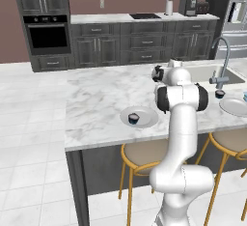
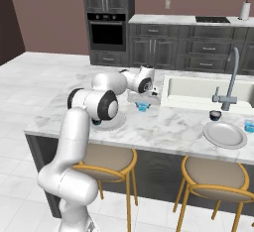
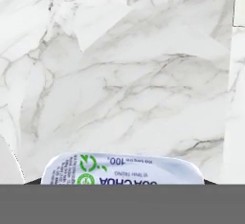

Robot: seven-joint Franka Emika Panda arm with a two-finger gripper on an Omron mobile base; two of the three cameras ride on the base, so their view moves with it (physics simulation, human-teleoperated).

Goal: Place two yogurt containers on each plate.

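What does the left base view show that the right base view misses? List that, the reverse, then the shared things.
Left base: the near plate unblocked, a dark cup on it. Right base: the gripper shut on a blue cup. Both: the far plate, empty, and a second dark cup beside the tap.
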